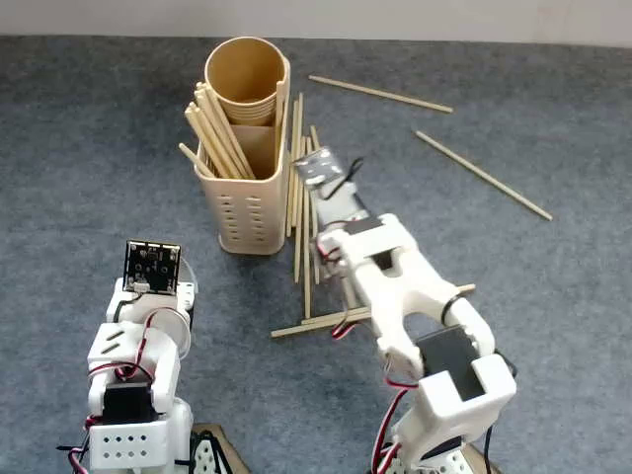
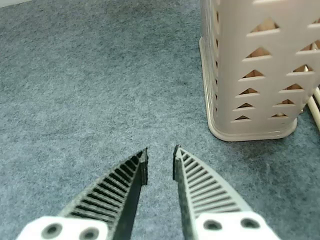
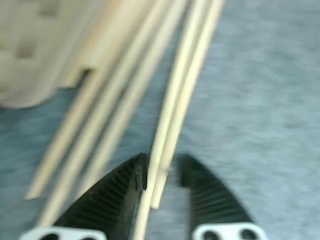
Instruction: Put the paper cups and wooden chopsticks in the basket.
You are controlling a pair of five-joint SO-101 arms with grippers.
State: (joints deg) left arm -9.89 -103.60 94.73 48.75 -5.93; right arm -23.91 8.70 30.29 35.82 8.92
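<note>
The left arm sits folded back near the basket [image 1: 242, 212], its end effector [image 2: 160, 155] slightly parted and empty above the bench [image 1: 89, 148]; the right arm stretches forward and low beside the basket, its end effector [image 3: 162, 167] released, jaws straddling two chopsticks [image 3: 175, 100] of the bundle lying along the basket's side. Stacked cups [image 1: 247, 74] and a sheaf of sticks [image 1: 217, 138] stand in the basket; two loose sticks [image 1: 482, 175] lie well apart on the grey, carpet-like bench.

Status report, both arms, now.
Left gripper open, empty, near the basket. Right gripper open, astride loose chopsticks beside it. Paper cups already in. Two stray chopsticks farther out.
</note>
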